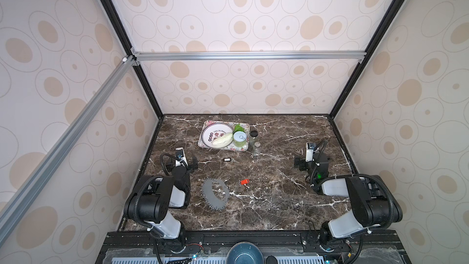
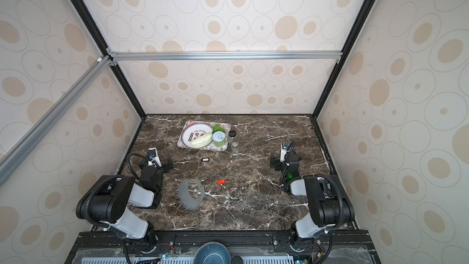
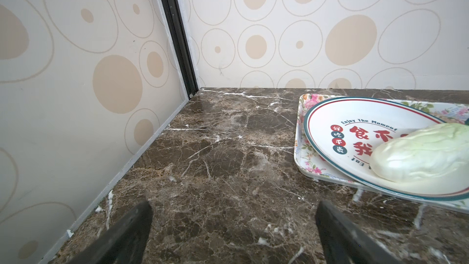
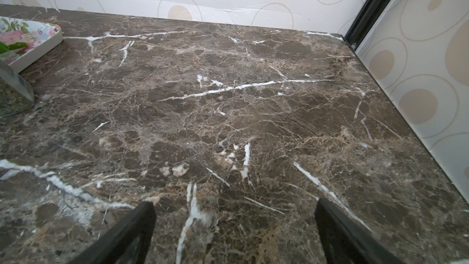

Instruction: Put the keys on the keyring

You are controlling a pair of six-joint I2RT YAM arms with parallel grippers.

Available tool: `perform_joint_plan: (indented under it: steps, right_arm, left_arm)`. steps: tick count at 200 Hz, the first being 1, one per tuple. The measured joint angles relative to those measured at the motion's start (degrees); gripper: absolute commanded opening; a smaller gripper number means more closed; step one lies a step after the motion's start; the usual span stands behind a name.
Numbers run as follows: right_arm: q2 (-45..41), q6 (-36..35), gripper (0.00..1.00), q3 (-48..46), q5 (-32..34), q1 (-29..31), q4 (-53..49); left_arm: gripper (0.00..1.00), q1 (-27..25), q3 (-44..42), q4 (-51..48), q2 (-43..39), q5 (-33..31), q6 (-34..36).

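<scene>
Lying outside the keyring (image 1: pixel 207 194), black key (image 1: pixel 227 159) and red key (image 1: pixel 244 181) look blurred.

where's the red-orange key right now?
In both top views the red-orange key lies on the marble tabletop near its middle, just right of the grey keyring, not touching it.

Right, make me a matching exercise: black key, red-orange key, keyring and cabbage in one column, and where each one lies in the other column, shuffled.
Things:
1. black key
2. red-orange key
3. keyring
4. cabbage

Places:
A. on the round plate
B. flat on the marble table, nearest the front of the four
C. on the table, between the tray and the keyring
D. on the table, right of the keyring in both top views

Pairs: 1-C; 2-D; 3-B; 4-A
</scene>
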Motion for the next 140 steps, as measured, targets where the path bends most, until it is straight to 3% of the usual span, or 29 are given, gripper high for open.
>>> perform_joint_plan:
  steps: [140]
  right_arm:
    - [0.0,0.02,1.0,0.11,-0.35,-0.17,-0.61]
  left_arm:
    - [1.0,0.0,0.02,-0.02,0.0,0.0,0.0]
